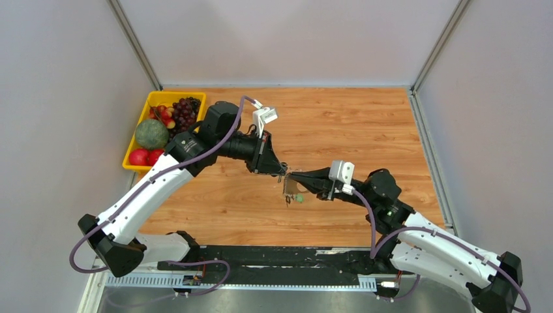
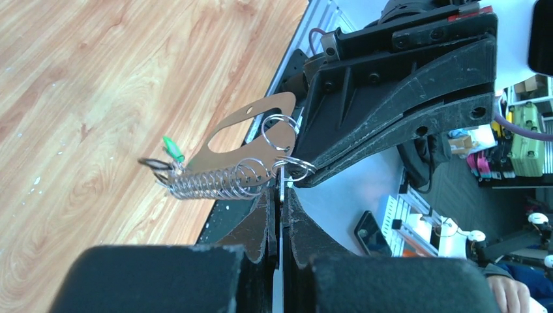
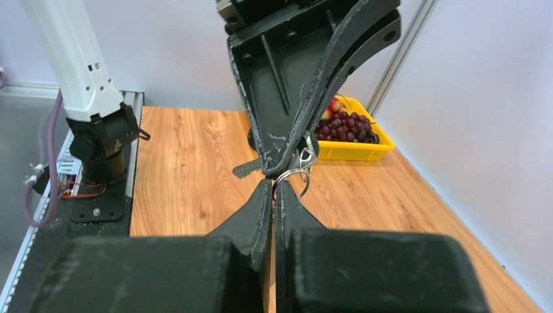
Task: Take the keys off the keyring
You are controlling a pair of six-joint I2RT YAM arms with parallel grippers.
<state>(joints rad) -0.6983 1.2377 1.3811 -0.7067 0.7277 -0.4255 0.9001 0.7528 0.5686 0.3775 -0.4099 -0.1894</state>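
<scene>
Two sets: left fingers (image 2: 255,229) and right fingers (image 2: 391,98). At their tips, one keyring (image 2: 218,156); just beside them, one green key (image 2: 173,149). Well apart, one yellow tray (image 1: 160,96).

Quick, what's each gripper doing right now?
Left gripper: closed, gripping the key bunch.
Right gripper: closed, apparently pinching a small ring.

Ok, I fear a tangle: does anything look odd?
Yes: held in the air where the left gripper and right gripper tips meet, the silver rings bunch sideways like a coil beside the keyring, a green key jutting from the far end.
</scene>
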